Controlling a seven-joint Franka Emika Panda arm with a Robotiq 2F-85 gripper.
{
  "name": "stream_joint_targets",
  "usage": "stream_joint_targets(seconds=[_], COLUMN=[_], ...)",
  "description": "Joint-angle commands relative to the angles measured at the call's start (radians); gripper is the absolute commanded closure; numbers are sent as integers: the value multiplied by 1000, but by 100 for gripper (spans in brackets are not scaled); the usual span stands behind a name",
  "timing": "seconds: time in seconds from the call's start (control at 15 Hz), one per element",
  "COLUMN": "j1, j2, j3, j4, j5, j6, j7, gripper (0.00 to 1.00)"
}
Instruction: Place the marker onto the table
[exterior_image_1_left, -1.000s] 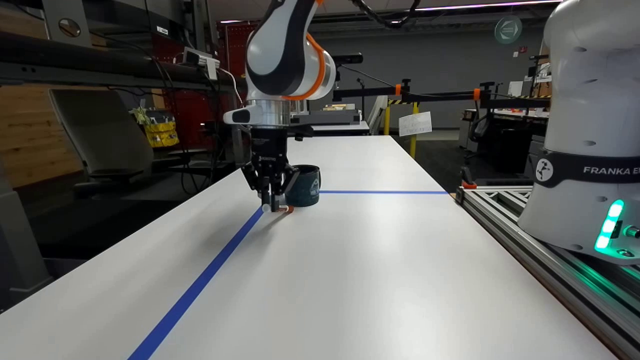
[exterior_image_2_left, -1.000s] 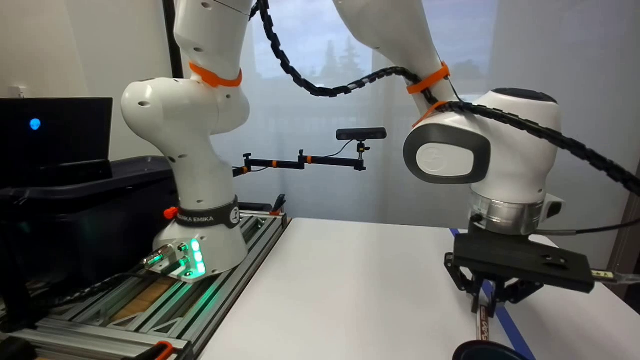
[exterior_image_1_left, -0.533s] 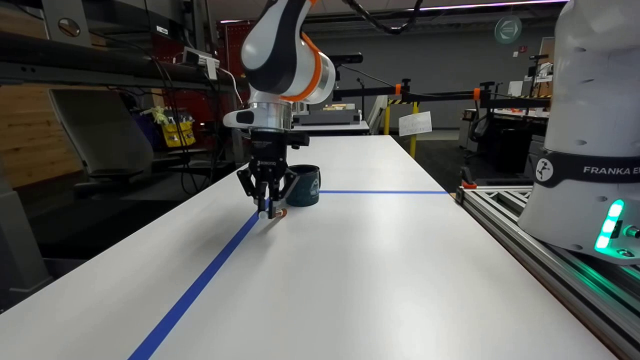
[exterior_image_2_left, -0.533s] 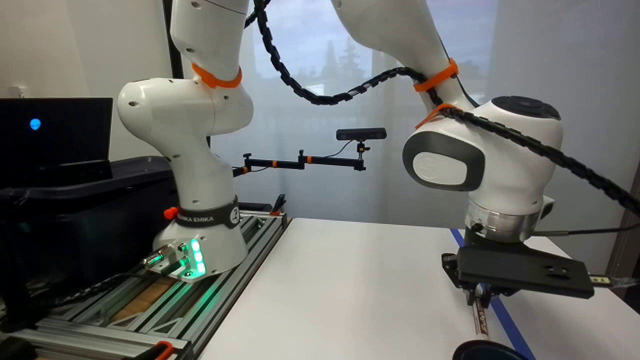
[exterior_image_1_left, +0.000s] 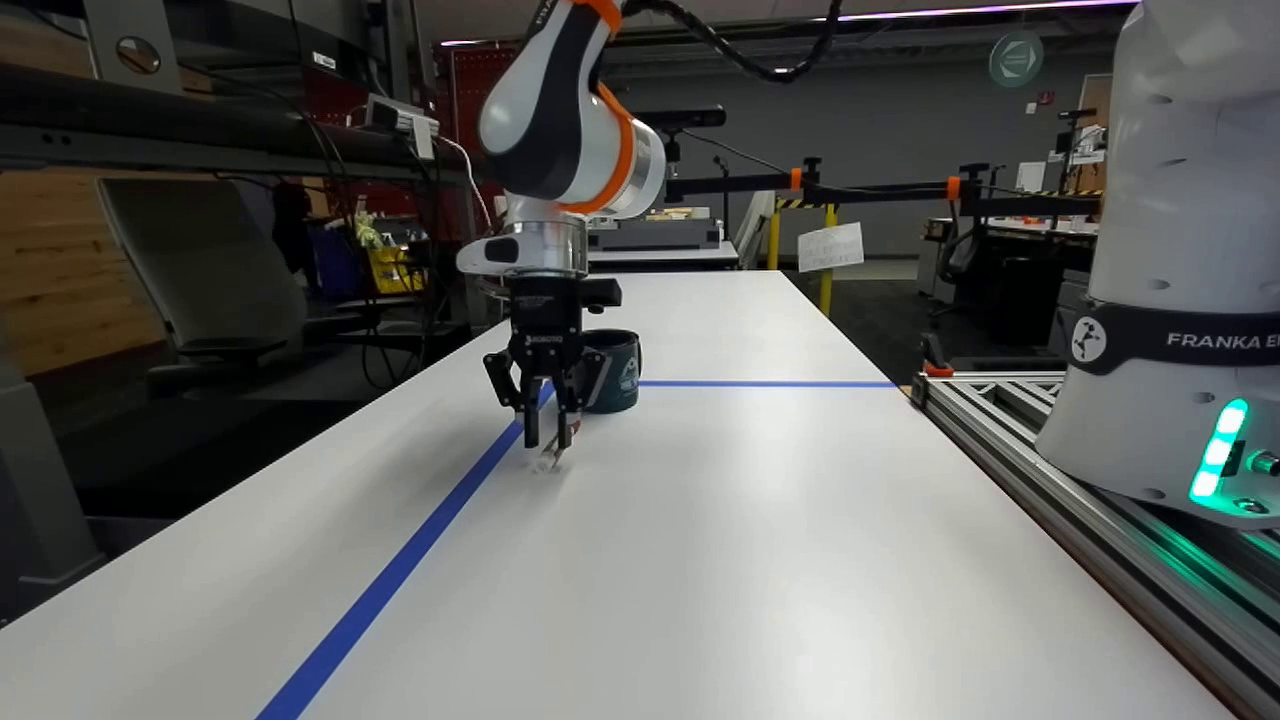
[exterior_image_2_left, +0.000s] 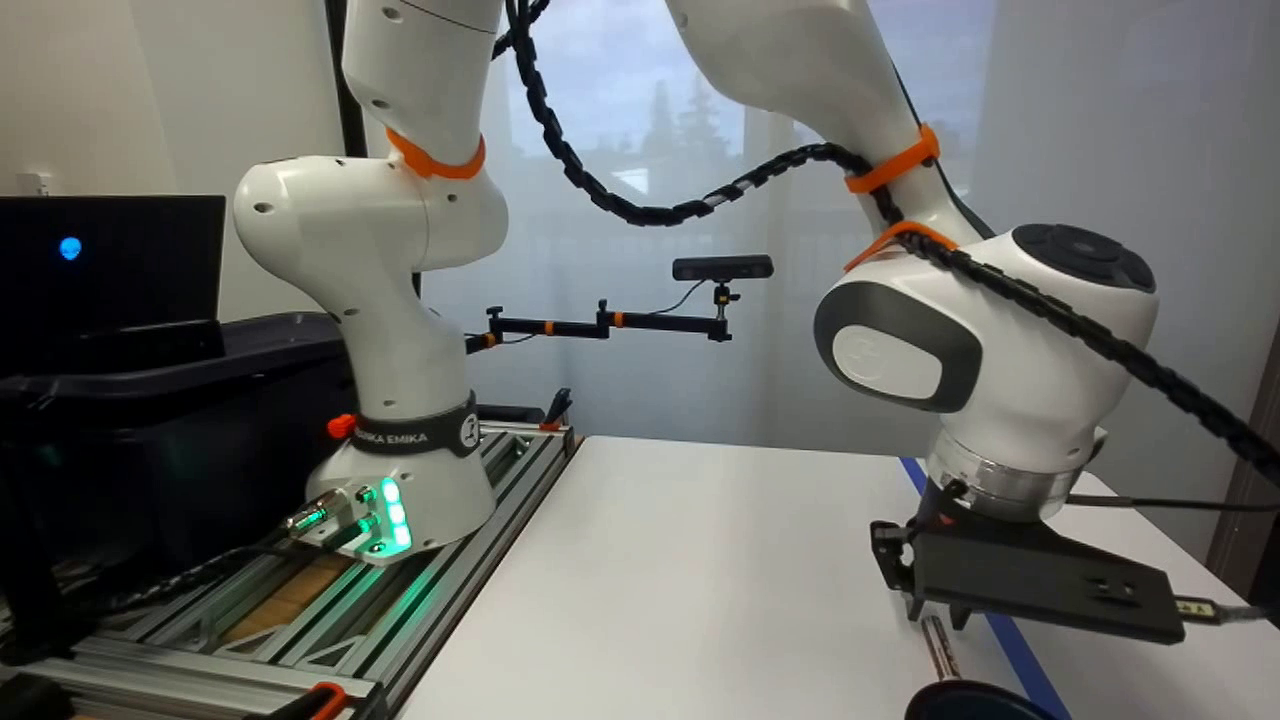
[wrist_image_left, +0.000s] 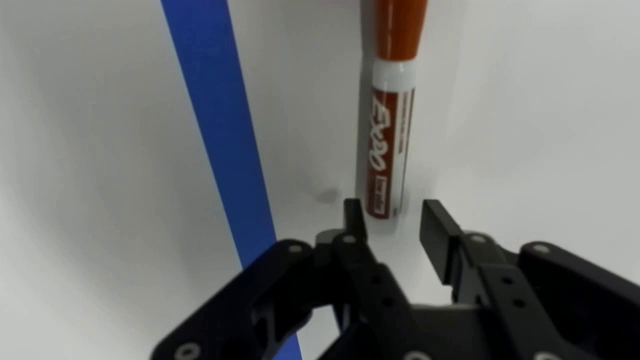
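Note:
The marker (wrist_image_left: 387, 135) has an orange-brown cap, a white collar and a brown-and-white label. In the wrist view it appears to lie on the white table (wrist_image_left: 525, 125) with its shadow close beside it. It also shows in both exterior views, blurred at its near end (exterior_image_1_left: 555, 455) and pointing toward the mug (exterior_image_2_left: 938, 648). My gripper (wrist_image_left: 391, 225) is open just above the table, with a gap between its fingertips (exterior_image_1_left: 548, 440). The marker's uncapped end lies just ahead of and between the fingertips, apparently touching neither. The far cap tip is cut off in the wrist view.
The dark blue-green mug (exterior_image_1_left: 622, 380) stands upright just beyond the marker's cap end; its rim shows in an exterior view (exterior_image_2_left: 975, 695). A blue tape line (wrist_image_left: 220, 120) runs beside the marker. The metal-railed bench with the robot base (exterior_image_1_left: 1160, 420) borders the table.
The gripper was shut on the marker's pale end and has opened. The marker has come out of the fingers and turned slightly. The gripper has moved lower.

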Motion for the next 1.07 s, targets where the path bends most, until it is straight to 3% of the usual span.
stream_joint_targets(seconds=[0.0,0.27,0.33,0.67,1.0], j1=[20,39,45,141,183], j2=[-45,-149,-183,-297,-322], j3=[-21,-45,-49,-153,-227], j4=[0,-33,-41,-57,-45], j5=[20,50,82,38,7], j6=[-59,-135,-166,-207,-196], j7=[16,117,164,504,790], gripper=[31,2,0,0,0])
